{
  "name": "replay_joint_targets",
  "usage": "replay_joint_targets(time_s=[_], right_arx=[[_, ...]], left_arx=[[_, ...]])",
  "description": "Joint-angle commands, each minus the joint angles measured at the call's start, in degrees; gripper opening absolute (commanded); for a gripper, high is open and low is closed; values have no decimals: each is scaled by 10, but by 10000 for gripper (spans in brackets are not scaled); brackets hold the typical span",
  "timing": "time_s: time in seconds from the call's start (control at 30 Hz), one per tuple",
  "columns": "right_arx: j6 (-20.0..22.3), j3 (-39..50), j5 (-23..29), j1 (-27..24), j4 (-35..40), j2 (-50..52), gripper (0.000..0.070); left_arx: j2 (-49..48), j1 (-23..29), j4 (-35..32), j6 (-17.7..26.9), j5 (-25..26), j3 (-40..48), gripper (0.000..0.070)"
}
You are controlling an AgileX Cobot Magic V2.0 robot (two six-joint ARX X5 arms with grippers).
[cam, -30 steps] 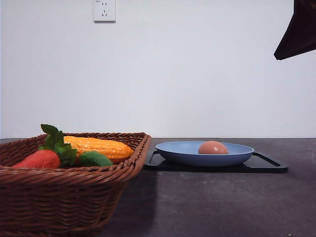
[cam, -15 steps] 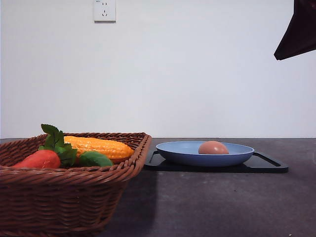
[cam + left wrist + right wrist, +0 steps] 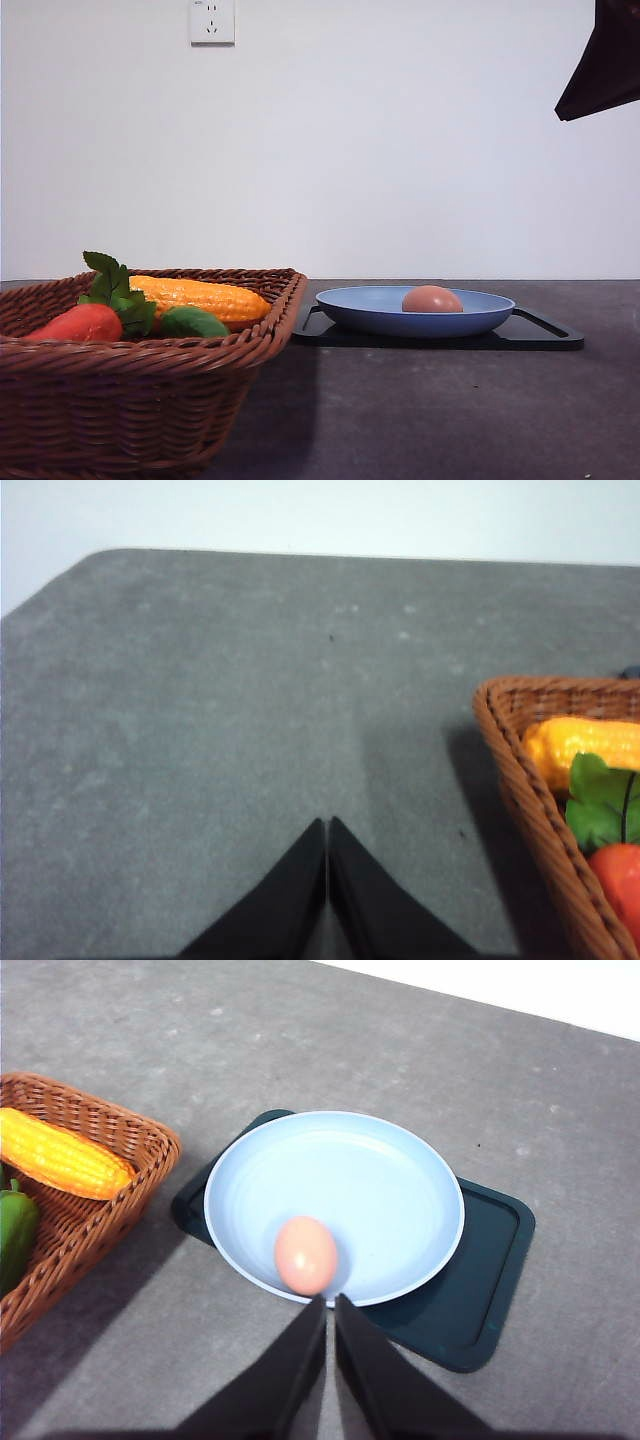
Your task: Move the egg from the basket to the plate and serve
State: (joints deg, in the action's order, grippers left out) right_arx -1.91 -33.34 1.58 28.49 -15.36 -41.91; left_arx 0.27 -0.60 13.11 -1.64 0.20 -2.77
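Egg (image 3: 306, 1254) lies in blue plate (image 3: 400, 1160) on black tray (image 3: 490, 1260), clear of wicker basket (image 3: 150, 400). Both tools closed, empty: right tool (image 3: 329, 1310), left tool (image 3: 327, 830). Transfer looks done; serving probably needs a tray grip.

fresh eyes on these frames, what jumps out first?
The small pinkish-brown egg lying in the wide light-blue plate, which sits on a flat black rectangular tray. Left of it, the large brown wicker basket holds a yellow corn cob and a red vegetable.
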Motion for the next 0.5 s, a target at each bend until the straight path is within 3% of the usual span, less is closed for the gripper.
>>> replay_joint_targets(time_s=[0.0,0.47], right_arx=[[-6,-7,2,3,8,-2,0],[-6,-7,2,3,8,-2,0]], left_arx=[[-1,2,5,-7,2,15,0],[-1,2,4,-18,2,15,0]])
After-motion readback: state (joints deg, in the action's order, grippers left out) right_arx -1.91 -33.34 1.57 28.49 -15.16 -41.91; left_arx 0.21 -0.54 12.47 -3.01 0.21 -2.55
